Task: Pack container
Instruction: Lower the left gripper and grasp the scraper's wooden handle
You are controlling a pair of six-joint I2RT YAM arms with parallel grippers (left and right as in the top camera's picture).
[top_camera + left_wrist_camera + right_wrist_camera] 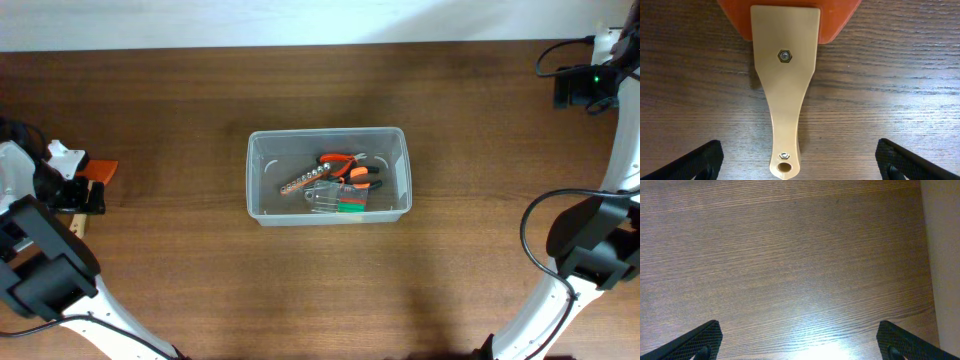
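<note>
At table centre sits the container (272, 160), tools (340, 180) inside. At nine o'clock the left gripper (799, 161), jaws wide apart, hovers over a scraper (785, 90) and should probably straddle its slim handle squarely. The right gripper (799, 340) is likewise spread, holding nothing.

Both arms look alike from here. The left arm (105, 318) and the right arm (548, 305) each have a smooth, curved white link running into chunky black joint housings (45, 275). A thin black cable (523, 235) loops off the right arm's housing. More black cables gather at a black unit (578, 92) on that arm, where a small green light (597, 77) glows. The left tool (800, 162) and right tool (800, 340) have black fingers (697, 340) with a fine cross-hatched texture.
</note>
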